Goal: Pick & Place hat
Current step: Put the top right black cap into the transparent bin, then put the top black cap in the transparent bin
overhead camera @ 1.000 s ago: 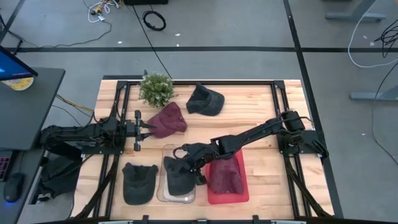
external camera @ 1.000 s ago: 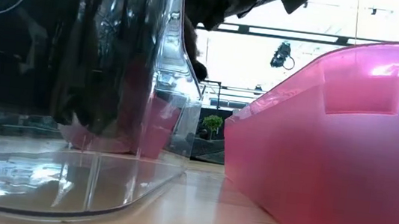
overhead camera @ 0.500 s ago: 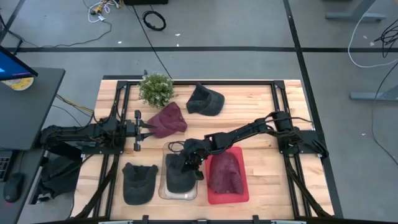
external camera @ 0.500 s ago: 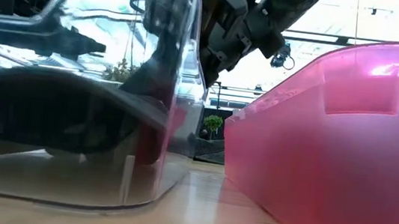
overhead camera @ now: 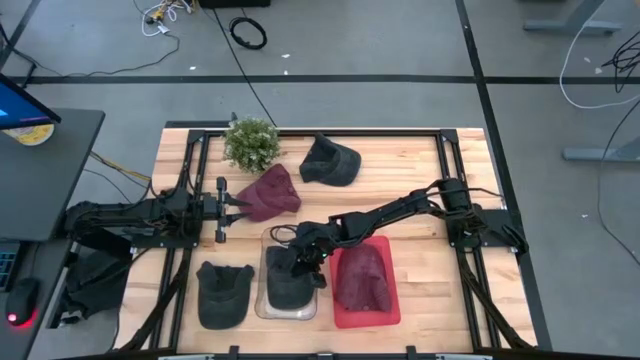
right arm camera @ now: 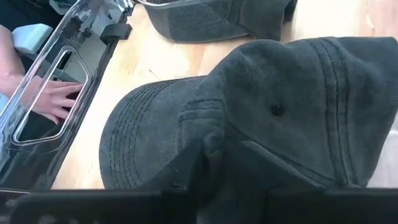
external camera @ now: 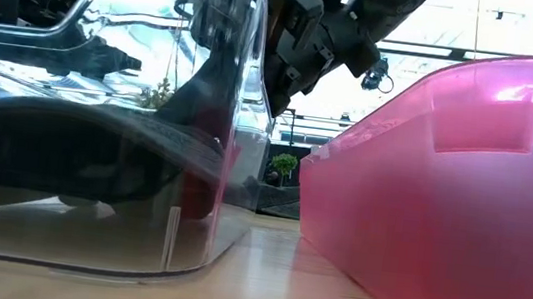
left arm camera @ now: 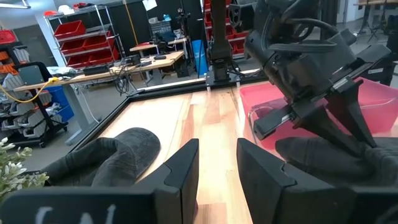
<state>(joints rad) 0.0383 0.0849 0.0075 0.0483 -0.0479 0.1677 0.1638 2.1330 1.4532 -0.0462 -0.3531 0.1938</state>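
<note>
- We see the table (overhead camera: 420, 170) bearing a red bin (overhead camera: 385, 312) just beside a clear bin (overhead camera: 266, 240).
- A dark grey hat (overhead camera: 288, 285) lies inside the clear bin.
- The right gripper (overhead camera: 303, 258) hovers at its 2 o'clock edge; whether its fingers grip, we cannot tell.
- The left gripper (overhead camera: 238, 206), fingers slightly apart, waits near a maroon hat (overhead camera: 272, 190).

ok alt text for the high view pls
The right gripper reaches over a dark cap in a clear bin, beside a red bin holding a maroon cap. The left gripper rests by another maroon cap.
</note>
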